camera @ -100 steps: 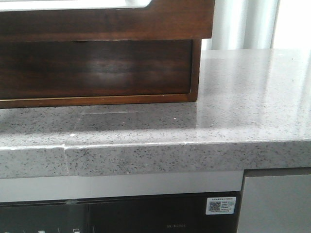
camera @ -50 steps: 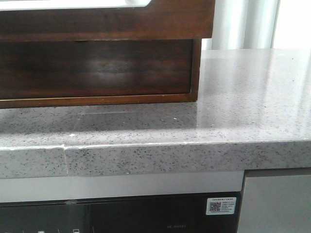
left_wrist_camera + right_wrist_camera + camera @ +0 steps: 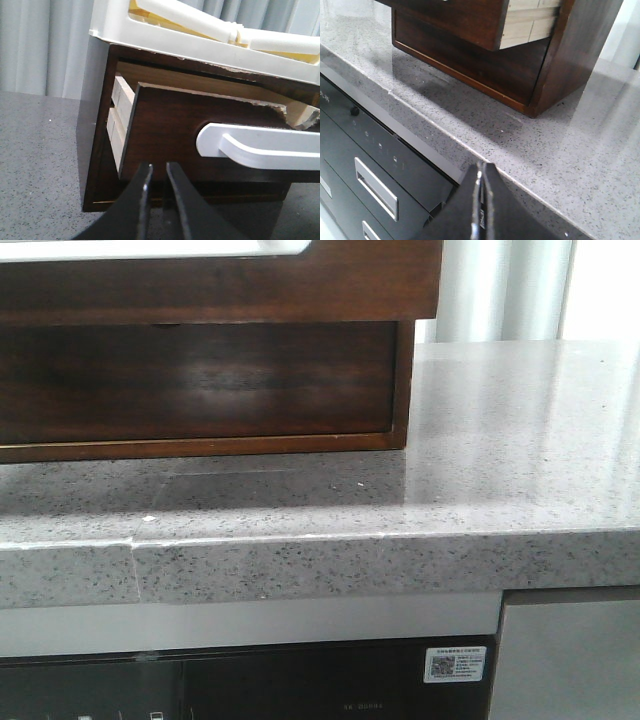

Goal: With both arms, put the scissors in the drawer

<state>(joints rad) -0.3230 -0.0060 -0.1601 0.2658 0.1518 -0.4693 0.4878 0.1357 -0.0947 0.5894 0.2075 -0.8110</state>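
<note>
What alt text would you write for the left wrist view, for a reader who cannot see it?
A dark brown wooden drawer with a white handle is pulled partly out of its cabinet, directly ahead of the left gripper, whose black fingers are slightly apart. A white plastic tray sits on top; no scissors are visible.

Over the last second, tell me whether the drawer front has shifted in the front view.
No. The drawer front's lower edge sits at the same height above the cabinet's right post and the countertop as before.

Grey speckled stone countertop (image 3: 500,440) carries dark wooden cabinet (image 3: 200,445) (glossy, set toward left).
</note>
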